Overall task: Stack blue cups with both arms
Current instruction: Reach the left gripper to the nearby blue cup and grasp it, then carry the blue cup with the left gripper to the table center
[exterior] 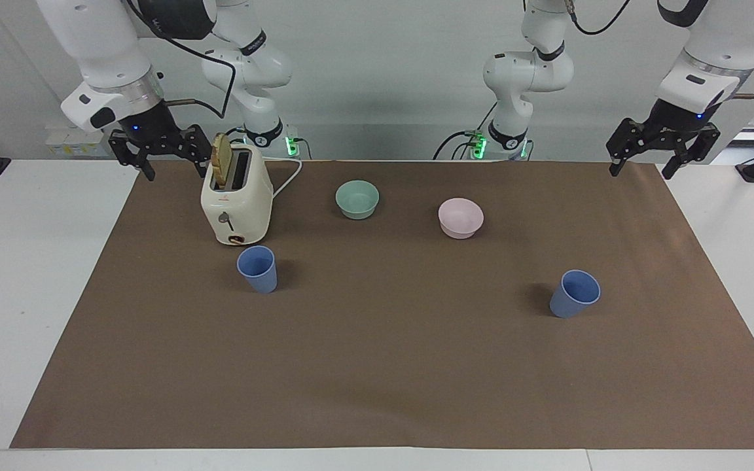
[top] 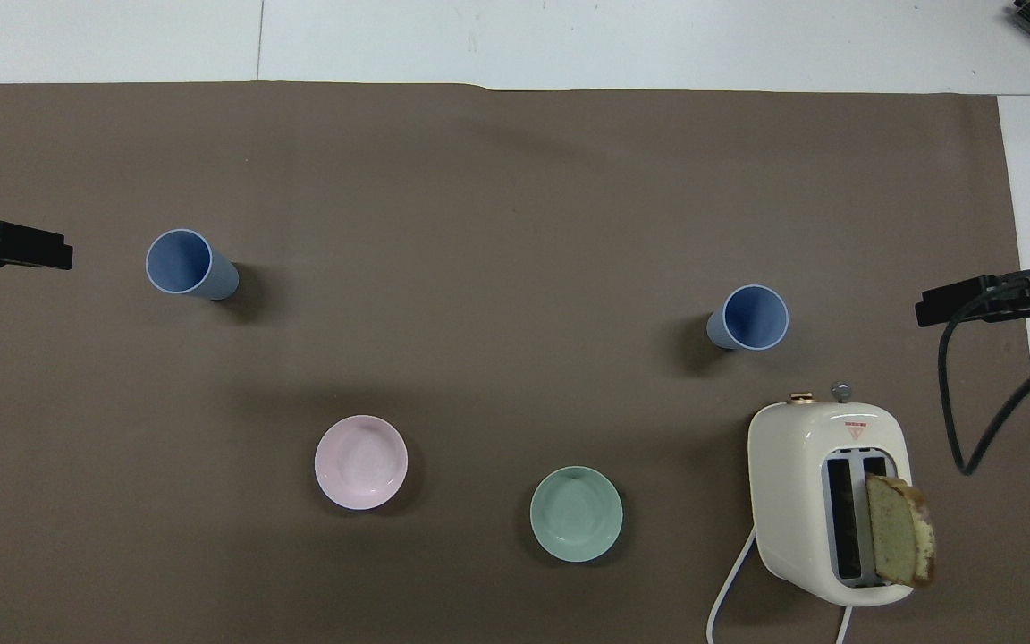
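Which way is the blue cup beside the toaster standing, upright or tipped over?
Upright. The blue cup rests on its narrow base with its open rim facing up, just farther from the robots than the toaster, and it looks empty.

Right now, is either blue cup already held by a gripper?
No: both blue cups stand alone on the mat, the left gripper and right gripper raised and empty.

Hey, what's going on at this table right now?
Nothing is being handled yet. Two blue cups stand apart and upright on the brown mat: one cup by the toaster, the other cup toward the left arm's end. The left end effector hangs open over the mat's corner at its end, and the right end effector hangs open beside the toaster. A green bowl and a pink bowl sit untouched.
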Available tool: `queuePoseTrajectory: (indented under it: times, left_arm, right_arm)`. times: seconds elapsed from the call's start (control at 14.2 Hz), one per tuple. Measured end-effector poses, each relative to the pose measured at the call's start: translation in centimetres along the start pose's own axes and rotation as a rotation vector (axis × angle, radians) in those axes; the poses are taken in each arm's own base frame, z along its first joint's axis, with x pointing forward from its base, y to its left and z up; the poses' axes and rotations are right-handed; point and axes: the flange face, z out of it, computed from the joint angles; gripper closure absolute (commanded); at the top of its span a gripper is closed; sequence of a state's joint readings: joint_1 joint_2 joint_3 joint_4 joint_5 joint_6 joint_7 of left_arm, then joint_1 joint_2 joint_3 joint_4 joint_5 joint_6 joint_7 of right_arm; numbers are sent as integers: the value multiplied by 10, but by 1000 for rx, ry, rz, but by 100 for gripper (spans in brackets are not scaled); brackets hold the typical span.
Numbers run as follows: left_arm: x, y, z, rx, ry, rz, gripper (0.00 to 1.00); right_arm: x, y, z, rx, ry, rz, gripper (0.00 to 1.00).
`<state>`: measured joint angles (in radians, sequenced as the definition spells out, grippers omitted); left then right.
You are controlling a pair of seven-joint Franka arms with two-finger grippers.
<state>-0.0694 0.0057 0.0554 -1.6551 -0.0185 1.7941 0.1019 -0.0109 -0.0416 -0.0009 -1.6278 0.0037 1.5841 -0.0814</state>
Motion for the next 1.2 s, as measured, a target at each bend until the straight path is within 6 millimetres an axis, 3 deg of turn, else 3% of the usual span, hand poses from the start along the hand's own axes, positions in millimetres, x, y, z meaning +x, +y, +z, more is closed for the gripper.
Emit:
queuePoseTrajectory:
  times: [0.28, 0.63, 0.85, 1.06, 1.13, 1.2]
  left_arm:
    - [11, -16, 60, -6, 5, -21, 0]
    - [29, -18, 155, 1, -9, -10, 0]
    - [28, -19, 192, 4, -8, -9, 0]
    - [27, -18, 214, 4, -15, -5, 30]
    - [27, -16, 218, 4, -15, -2, 44]
    - [26, -15, 221, 3, -19, 0, 68]
  right_arm:
    - [0, 0, 0, 0, 0, 0, 0]
    - [0, 0, 0, 0, 0, 0, 0]
    - [0, 0, 0, 0, 0, 0, 0]
    - [0, 0, 0, 0, 0, 0, 0]
    - [0, 0, 0, 0, 0, 0, 0]
    - [0, 0, 0, 0, 0, 0, 0]
